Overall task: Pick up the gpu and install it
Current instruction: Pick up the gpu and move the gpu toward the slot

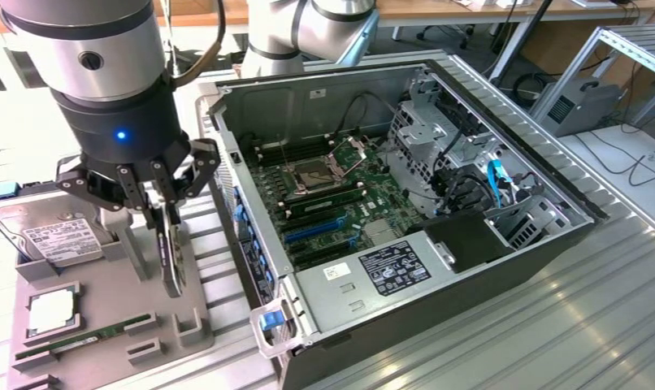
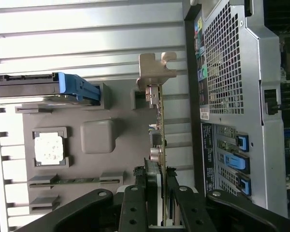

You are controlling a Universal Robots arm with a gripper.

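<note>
Holding the gpu (image 1: 174, 258) upright, its top edge pinched in the gripper (image 1: 161, 218), over the gray tray (image 1: 102, 302) just beside the computer case (image 1: 305, 110).

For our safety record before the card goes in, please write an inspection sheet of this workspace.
Surface: ribbed metal table with a grey parts tray on it.
Job's things: gpu standing on edge over the tray; open computer case beside it.
Clutter: hard drive, CPU and RAM stick in the tray.
Grippers: pincer shut on the gpu.
Cables: black and blue cables inside the case.
Surroundings: another robot arm, metal rack.
</note>
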